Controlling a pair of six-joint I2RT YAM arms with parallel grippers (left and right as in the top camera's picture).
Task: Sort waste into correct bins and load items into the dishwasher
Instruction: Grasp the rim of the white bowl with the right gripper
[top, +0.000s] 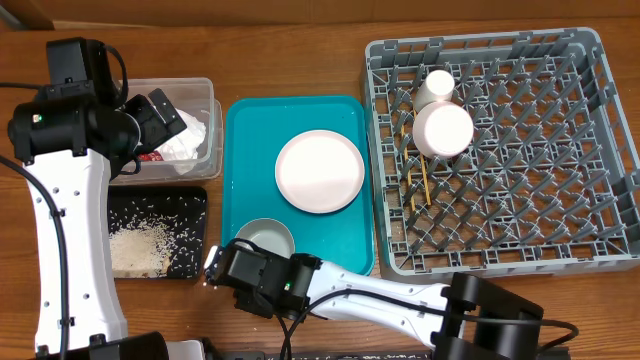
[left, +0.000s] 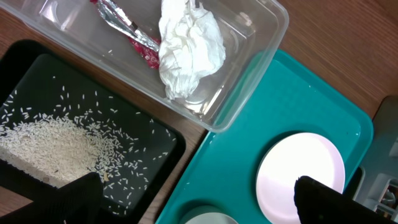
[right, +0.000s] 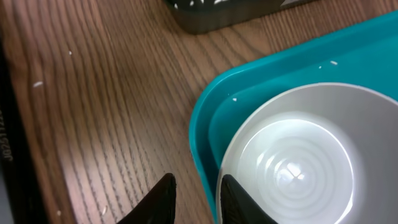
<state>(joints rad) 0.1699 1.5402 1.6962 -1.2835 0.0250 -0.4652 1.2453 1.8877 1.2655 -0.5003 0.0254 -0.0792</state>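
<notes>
In the overhead view, the dish rack (top: 560, 215) is seen at 3 o'clock, with a small white cup (top: 437, 88) at its 11 o'clock corner and the chopsticks (top: 420, 186) laid among the pegs at its 9 o'clock side. The teal tray (top: 245, 150) lies at the middle, with a pink plate (top: 320, 170) on it and a bowl (top: 266, 240) at its 7 o'clock corner. The clear tub (top: 195, 88) is at 10 o'clock, with the left gripper (top: 170, 115) held over it. The black tray (top: 190, 205) is at 8 o'clock. The right gripper (top: 213, 268) is placed just beside the bowl, at the tray's 7 o'clock edge.

In the left wrist view, the tissue (left: 189, 46) and the wrapper (left: 127, 31) are seen inside the clear tub at 12 o'clock. The rice grains (left: 50, 146) are heaped in the black tray at 8 o'clock. The left gripper (left: 196, 183) is spread wide and released, with nothing between its fingers (left: 329, 199).

In the right wrist view, the right gripper (right: 198, 202) is seen at 6 o'clock with its fingers (right: 158, 202) narrowly apart. The teal tray's rim runs between them, and the bowl's edge meets the inner finger. Nothing is grasped. The table (right: 93, 112) fills the 9 o'clock side.
</notes>
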